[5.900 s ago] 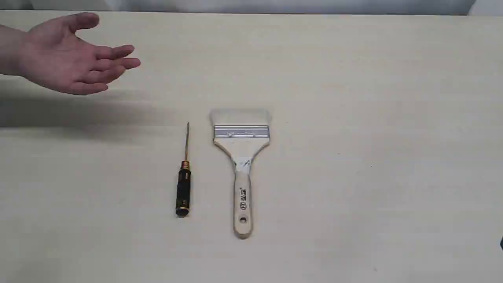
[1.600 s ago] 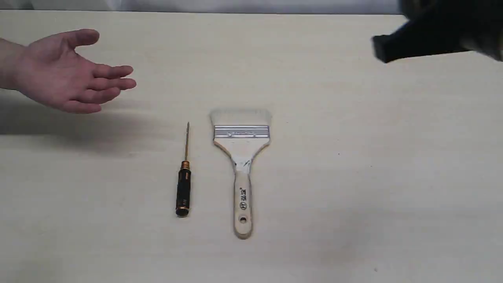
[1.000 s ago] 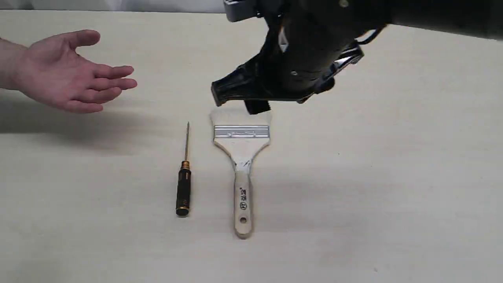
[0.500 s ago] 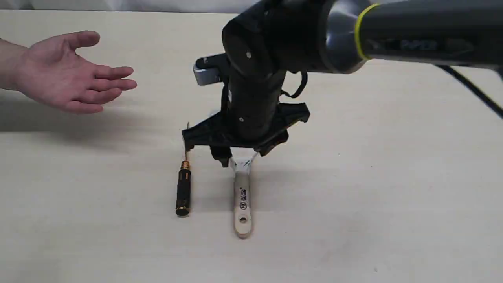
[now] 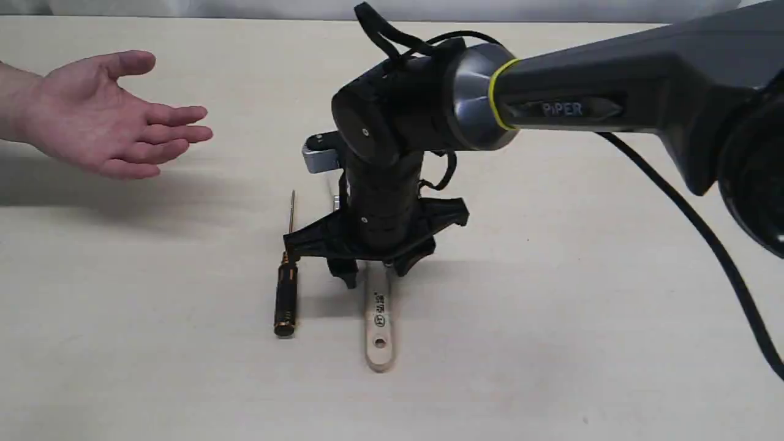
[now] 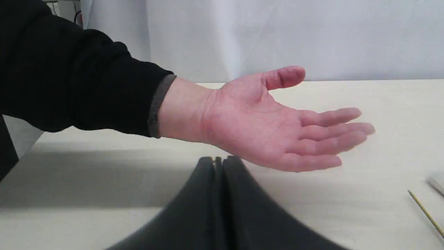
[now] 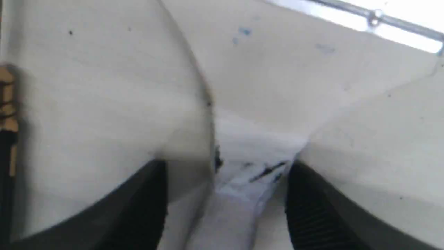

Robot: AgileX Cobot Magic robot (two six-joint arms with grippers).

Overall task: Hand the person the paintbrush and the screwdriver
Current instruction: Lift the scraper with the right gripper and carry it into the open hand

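Observation:
The paintbrush (image 5: 379,324) lies flat on the table, its wooden handle toward the front; my right arm hides the bristles and ferrule. My right gripper (image 5: 372,277) stands open low over the handle's neck, one finger on each side. In the right wrist view the taped neck of the paintbrush (image 7: 249,166) sits between the dark fingers (image 7: 312,208). The screwdriver (image 5: 286,298) lies just left of the brush, black handle toward the front. The person's hand (image 5: 104,119) is held palm up at the far left. My left gripper (image 6: 218,163) is shut and empty, well away from the hand (image 6: 277,125).
The pale table (image 5: 582,306) carries only these two tools. My right arm (image 5: 582,104) and its black cable (image 5: 704,245) reach in from the right above the table. A dark sleeve (image 6: 76,76) covers the person's forearm in the left wrist view.
My right arm swung in from the far right and came down over the brush; its open gripper now straddles the handle's neck, lower than half a second ago. The hand dropped a little.

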